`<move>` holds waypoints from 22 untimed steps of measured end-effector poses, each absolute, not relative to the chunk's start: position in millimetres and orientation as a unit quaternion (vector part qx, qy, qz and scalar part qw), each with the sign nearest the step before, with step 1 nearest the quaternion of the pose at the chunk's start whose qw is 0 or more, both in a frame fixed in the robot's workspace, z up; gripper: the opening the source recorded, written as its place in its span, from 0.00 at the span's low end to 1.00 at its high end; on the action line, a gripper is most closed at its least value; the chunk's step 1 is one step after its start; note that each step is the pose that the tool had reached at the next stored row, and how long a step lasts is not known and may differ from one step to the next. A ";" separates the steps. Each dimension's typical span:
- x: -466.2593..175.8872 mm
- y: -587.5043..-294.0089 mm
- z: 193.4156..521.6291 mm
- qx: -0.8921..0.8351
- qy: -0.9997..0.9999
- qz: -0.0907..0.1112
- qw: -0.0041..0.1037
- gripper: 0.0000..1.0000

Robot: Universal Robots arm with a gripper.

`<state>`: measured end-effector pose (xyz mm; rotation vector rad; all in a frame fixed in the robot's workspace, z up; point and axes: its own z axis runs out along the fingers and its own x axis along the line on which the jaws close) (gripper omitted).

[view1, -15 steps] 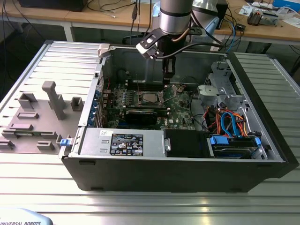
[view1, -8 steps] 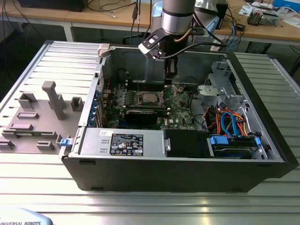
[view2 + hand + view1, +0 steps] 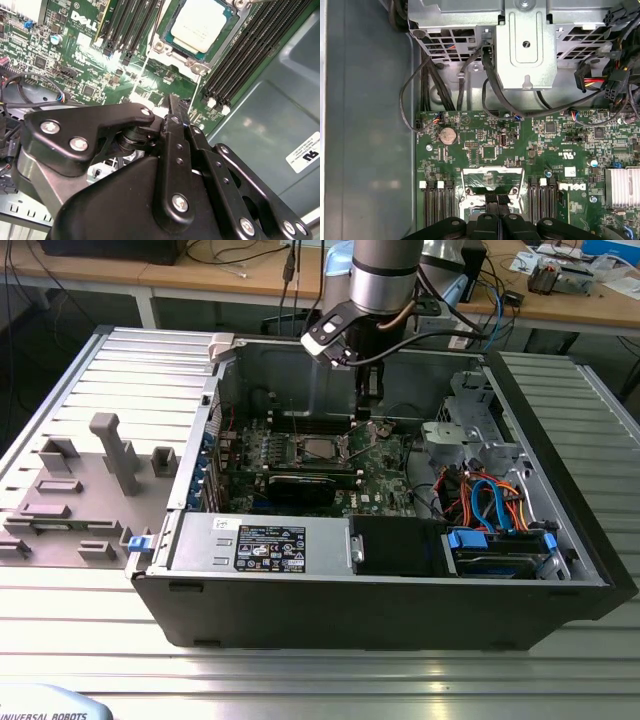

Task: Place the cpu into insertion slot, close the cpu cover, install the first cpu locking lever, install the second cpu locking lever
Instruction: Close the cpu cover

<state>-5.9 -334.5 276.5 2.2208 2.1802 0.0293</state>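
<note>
The cpu (image 3: pixel 200 25) lies flat in the insertion slot (image 3: pixel 176 46), silver top up; in the exterior view the cpu (image 3: pixel 318 448) sits mid-board inside the open case. The cpu cover (image 3: pixel 492 171), a thin silver frame, stands raised off the slot, tilted toward my gripper. My gripper (image 3: pixel 172 102) reaches down into the case (image 3: pixel 368 400) just beside the slot on the exterior view's right. Its fingers are shut, tips (image 3: pixel 497 199) at the cover's free edge. They do not pinch that edge.
Black memory slots (image 3: pixel 245 55) flank the socket on both sides. A long black graphics card (image 3: pixel 300 485) lies in front of it. A metal drive cage (image 3: pixel 525 45) with black cables, a finned heatsink (image 3: pixel 622 187) and coloured cables (image 3: pixel 490 500) crowd the case.
</note>
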 end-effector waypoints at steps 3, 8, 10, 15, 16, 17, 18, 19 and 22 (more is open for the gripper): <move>-5.8 -334.5 276.5 0.713 0.700 0.009 0.015 0.11; -5.7 -334.5 276.5 0.713 0.700 0.009 0.015 0.11; -5.7 -334.5 276.5 0.713 0.700 0.009 0.015 0.11; 7.9 -334.4 272.3 0.713 0.701 0.008 0.013 0.11; 11.3 -334.4 271.3 0.713 0.701 0.007 0.012 0.11; 13.8 -334.4 270.5 0.713 0.701 0.007 0.012 0.11; 14.0 -334.4 270.5 0.713 0.701 0.007 0.012 0.11; 14.0 -334.4 270.5 0.713 0.701 0.007 0.012 0.11; 14.0 -334.4 270.5 0.713 0.701 0.007 0.012 0.11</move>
